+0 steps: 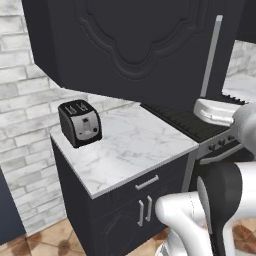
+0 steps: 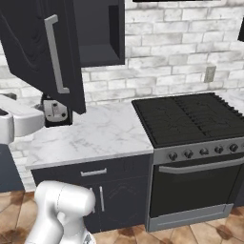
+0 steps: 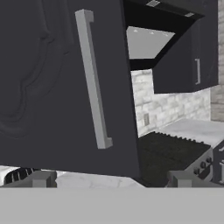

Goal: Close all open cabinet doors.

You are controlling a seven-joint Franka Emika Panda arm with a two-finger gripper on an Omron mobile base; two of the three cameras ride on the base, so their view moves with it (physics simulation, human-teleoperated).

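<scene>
Hanging ajar: black cabinet door (image 3: 65, 87), silver handle (image 3: 92, 78); claw (image 3: 111, 178) apart; no legible writing.

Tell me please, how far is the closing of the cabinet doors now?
Nothing looks done yet: the near cabinet door stands swung open off its cabinet box. In hand: the gripper faces that door near its handle, apart from it. A farther door looks closed.

White arm extended level, forearm horizontal. Gripper (image 3: 111, 178) with jaws spread apart, both finger tips (image 3: 41, 178) bare and holding nothing.
</scene>
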